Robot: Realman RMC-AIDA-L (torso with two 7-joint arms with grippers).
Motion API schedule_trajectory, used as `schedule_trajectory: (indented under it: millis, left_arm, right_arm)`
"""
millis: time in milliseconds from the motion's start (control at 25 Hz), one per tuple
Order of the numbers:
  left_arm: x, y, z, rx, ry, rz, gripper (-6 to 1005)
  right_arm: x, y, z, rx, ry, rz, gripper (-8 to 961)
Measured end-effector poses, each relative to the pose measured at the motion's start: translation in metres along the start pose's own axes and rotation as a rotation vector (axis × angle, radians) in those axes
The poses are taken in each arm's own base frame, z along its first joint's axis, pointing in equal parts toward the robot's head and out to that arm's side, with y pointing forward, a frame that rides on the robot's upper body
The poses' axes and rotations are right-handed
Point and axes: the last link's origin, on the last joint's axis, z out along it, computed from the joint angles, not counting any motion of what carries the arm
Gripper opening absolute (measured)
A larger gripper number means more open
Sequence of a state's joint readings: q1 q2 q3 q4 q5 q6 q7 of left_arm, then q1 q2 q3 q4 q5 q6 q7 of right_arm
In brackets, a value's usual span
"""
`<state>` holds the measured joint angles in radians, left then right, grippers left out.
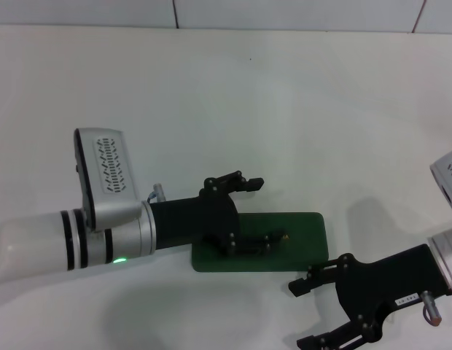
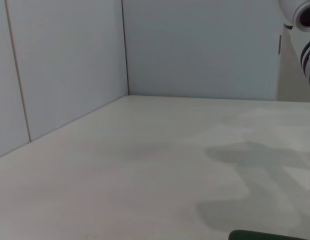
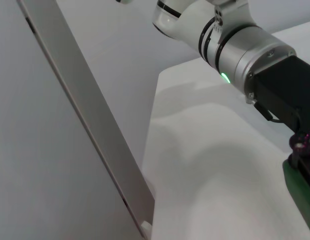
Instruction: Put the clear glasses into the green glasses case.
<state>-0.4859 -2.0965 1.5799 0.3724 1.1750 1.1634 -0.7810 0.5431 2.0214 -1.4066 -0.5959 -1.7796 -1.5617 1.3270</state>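
White arms (image 1: 36, 248), black claws (image 1: 259, 211)

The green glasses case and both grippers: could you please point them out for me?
green glasses case (image 1: 306, 237), head view, bare lid surface.
left gripper (image 1: 262, 211), head view, between its fingertips.
right gripper (image 1: 302, 315), head view, between its fingertips.

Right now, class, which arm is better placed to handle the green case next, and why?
Left. The left gripper hangs open directly over the shut green glasses case, one finger down at its lid. The right gripper is also open but sits off the case's near corner.
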Motion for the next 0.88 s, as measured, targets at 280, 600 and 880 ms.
schedule_trajectory:
  millis: [280,600,880]
  left_arm:
    - [0.02,-0.006,-0.004,0.026,0.139,-0.036,882]
    - [0.06,-0.016,-0.041,0.016,0.443,-0.05,882]
    - [0.054,-0.013,-0.084,0.032,0.506,-0.061,881]
  right_arm:
    - [0.0,0.001,-0.001,0.0,-0.007,0.0,856]
    - [-0.014,0.001,-0.018,0.039,-0.121,-0.069,856]
    - [-0.015,0.016,-0.065,0.147,-0.382,-0.211,856]
